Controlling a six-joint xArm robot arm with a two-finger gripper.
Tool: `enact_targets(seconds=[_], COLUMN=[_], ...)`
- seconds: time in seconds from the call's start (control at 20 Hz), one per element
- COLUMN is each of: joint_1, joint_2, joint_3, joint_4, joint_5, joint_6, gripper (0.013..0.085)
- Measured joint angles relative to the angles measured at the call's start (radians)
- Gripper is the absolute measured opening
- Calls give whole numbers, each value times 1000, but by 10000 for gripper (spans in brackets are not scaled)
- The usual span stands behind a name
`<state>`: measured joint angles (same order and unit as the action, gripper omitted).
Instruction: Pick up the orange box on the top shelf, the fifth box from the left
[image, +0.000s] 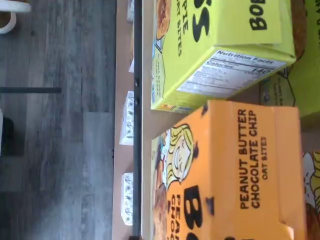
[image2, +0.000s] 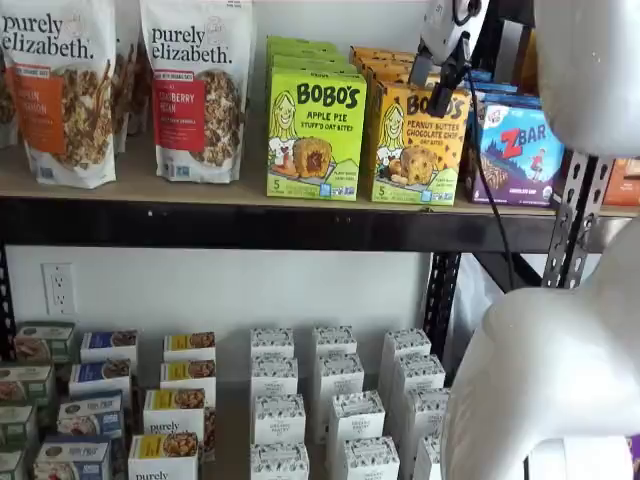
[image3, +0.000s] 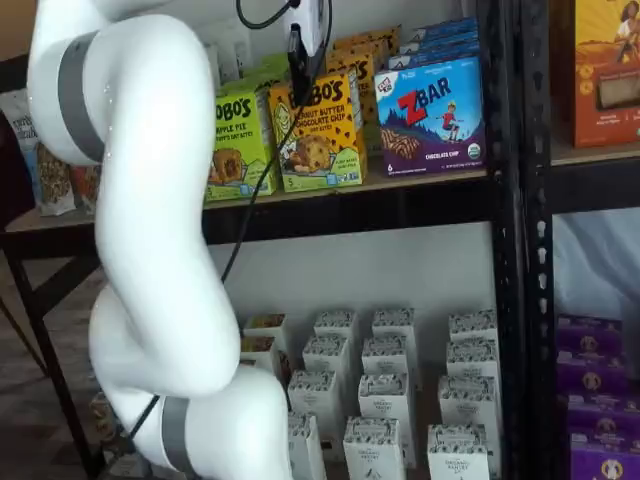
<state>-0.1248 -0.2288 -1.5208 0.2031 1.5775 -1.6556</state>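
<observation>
The orange box (image2: 418, 145) stands upright on the top shelf (image2: 250, 225), between a lime-green Bobo's box and a blue ZBar box; more orange boxes line up behind it. It also shows in a shelf view (image3: 318, 130), and the wrist view sees its top and front face from close by (image: 235, 175). My gripper (image2: 435, 85) hangs at the box's upper front edge, open, with the orange carton showing between the fingers and nothing held. In a shelf view (image3: 298, 70) the gripper shows side-on against the same box.
The lime-green Apple Pie box (image2: 315, 140) stands close on the left and the ZBar box (image2: 520, 150) on the right. Granola bags (image2: 190, 90) fill the shelf's left end. A black upright (image2: 570, 210) stands at the right. White cartons (image2: 330, 400) sit on the lower shelf.
</observation>
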Motion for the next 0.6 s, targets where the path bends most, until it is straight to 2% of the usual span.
enact_targets(seconds=[0.6], joint_1=[43], joint_2=[16], joint_3=[-3], joint_4=[-41], joint_5=[43], joint_6=[34], gripper=[850])
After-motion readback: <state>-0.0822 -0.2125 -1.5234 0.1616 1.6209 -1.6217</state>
